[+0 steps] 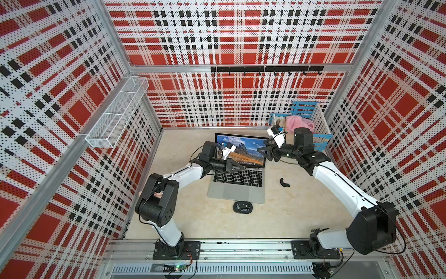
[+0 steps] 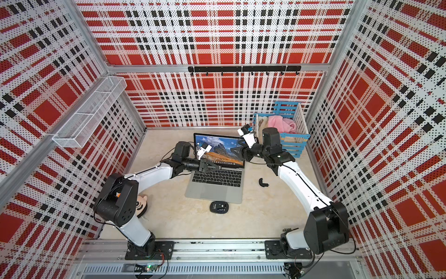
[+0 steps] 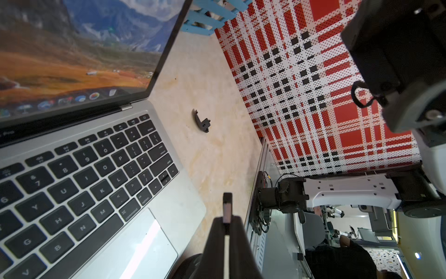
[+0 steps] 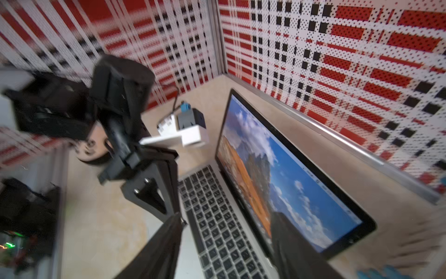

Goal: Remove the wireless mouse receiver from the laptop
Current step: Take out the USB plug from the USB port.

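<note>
Left gripper [image 3: 226, 221] is clamped on the wireless mouse receiver [image 3: 227, 205]. Right gripper [image 1: 261, 151] is spread wide and empty at the laptop's [image 1: 235, 193] 2 o'clock.

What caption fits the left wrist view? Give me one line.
Left gripper shut on the wireless mouse receiver, held clear of the laptop.

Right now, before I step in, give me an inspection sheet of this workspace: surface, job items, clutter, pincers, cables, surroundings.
Surface: pale mottled table, nothing spilled seen.
Job's things: laptop open, screen lit; receiver unplugged, held clear of it.
Clutter: mouse before the laptop; black cover piece to its right; crate with pink cloth; toy face.
Pincers: left pincer shut on the receiver; right pincer open beside the screen.
Cables: thin black cable under the right wrist, off the laptop.
Surroundings: plaid walls, mesh shelf, hook rail.
</note>
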{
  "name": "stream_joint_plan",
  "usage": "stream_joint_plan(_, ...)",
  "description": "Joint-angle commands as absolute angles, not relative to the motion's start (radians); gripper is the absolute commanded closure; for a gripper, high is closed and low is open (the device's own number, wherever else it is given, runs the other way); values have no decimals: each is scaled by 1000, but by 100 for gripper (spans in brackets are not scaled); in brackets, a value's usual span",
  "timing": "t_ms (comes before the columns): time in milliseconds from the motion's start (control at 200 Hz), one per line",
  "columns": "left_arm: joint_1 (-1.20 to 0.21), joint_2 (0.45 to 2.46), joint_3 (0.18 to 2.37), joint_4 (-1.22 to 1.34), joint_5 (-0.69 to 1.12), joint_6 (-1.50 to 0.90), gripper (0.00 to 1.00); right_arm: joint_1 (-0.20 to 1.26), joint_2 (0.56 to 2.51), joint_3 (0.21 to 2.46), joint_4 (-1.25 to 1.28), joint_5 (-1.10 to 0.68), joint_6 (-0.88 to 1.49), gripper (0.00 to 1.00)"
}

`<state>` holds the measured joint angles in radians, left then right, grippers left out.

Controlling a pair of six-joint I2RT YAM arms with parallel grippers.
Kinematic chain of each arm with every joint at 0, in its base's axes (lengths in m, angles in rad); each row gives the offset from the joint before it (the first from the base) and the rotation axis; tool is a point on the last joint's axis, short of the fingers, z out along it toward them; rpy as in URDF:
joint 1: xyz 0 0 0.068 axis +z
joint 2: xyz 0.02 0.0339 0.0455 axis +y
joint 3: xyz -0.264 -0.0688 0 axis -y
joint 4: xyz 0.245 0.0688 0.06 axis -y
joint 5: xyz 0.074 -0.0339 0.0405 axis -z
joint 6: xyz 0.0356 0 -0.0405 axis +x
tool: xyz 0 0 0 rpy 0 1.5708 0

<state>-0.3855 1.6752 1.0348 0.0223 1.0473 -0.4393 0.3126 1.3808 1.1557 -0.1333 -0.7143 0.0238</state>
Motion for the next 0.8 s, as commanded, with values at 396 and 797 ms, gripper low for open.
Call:
stream_joint_plan(396,-337,1477,1033,227,1128,-502,100,317,1458,1187,52,-918,741,11)
stream_joint_plan(797,-336,1478,1022,293,1176,-564,100,422,1529,1274,-70,-1032,586,51)
